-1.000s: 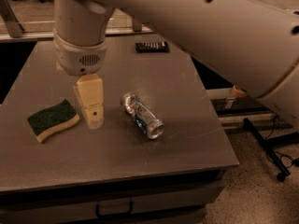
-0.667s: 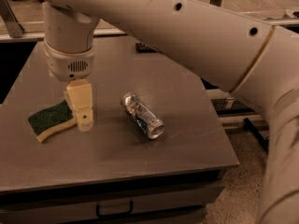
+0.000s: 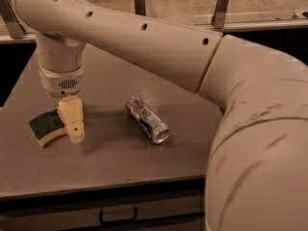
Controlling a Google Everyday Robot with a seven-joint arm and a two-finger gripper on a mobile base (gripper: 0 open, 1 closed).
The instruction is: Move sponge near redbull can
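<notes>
The sponge (image 3: 46, 125), dark green on top over pale yellow foam, lies flat at the left of the grey table (image 3: 120, 162). The redbull can (image 3: 147, 119), silver with blue marks and dented, lies on its side near the table's middle, its open end toward the front right. My gripper (image 3: 73, 124) hangs from the cream arm and points down at the sponge's right end, its cream finger overlapping that edge. The can lies well to the right of the gripper.
The large cream arm (image 3: 192, 57) crosses the top of the view and fills the right side. A drawer with a dark handle (image 3: 118, 218) sits under the table's front edge. Metal posts (image 3: 221, 6) stand behind the table.
The gripper has moved left, away from the can, and now stands at the sponge's right end. The sponge and can have not moved.
</notes>
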